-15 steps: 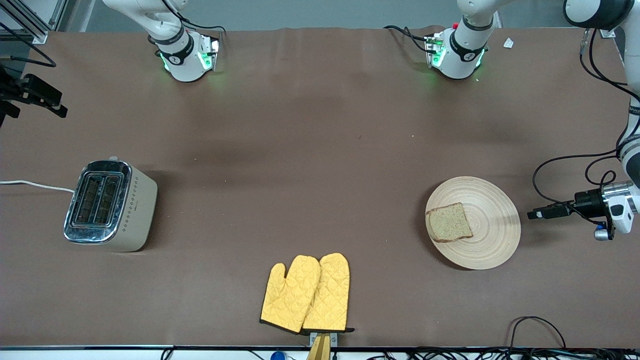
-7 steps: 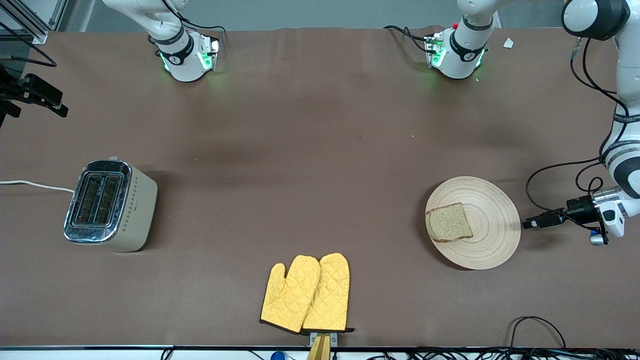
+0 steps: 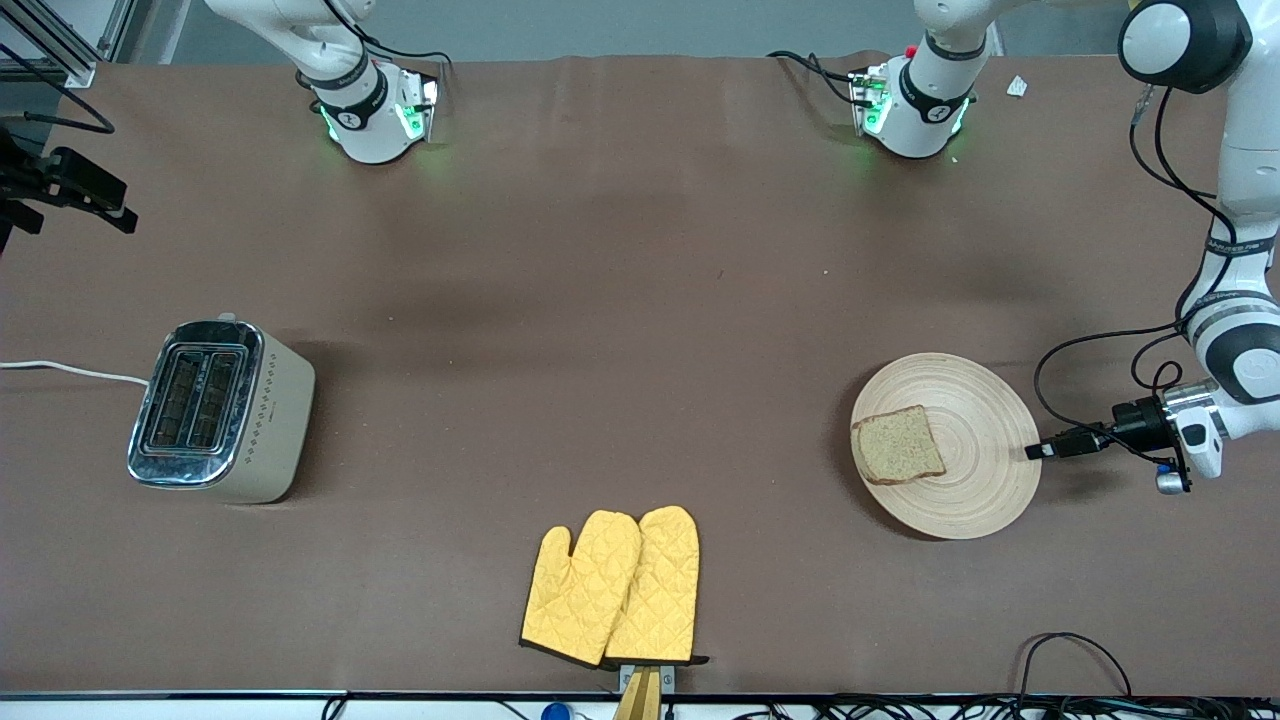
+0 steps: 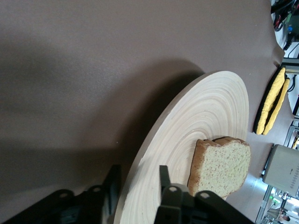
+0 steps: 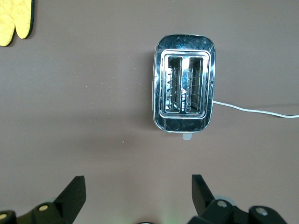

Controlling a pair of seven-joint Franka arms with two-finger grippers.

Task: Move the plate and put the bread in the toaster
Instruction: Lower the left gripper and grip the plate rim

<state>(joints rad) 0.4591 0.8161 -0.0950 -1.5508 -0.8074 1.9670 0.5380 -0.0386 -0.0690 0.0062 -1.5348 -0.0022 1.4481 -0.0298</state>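
From the front view I have the left gripper [image 3: 1040, 450] brought in low at the plate's [image 3: 985, 495] rim, on the side toward the left arm's end of the table, so I can take the plate by its edge rather than disturb what lies on it. One slice of bread [image 3: 898, 445] sits flat on that plate, toward the edge that faces the toaster [image 3: 218, 412]. The toaster stands well apart, near the right arm's end, its two slots turned up. Two yellow oven mitts [image 3: 612, 588] lie side by side, nearer the camera than everything else.

In the left wrist view the fingers [image 4: 164, 175] straddle the plate's rim, one above and one below, narrowed but with a gap that I judge not yet a firm pinch. The bread [image 4: 219, 165] lies just past them, untouched.

In the right wrist view the right gripper [image 5: 136, 192] hangs over the table beside the toaster [image 5: 183, 88], its fingers spread wide and holding nothing; that arm waits, well placed for the slots. I count one plate, one slice, one toaster, two mitts.
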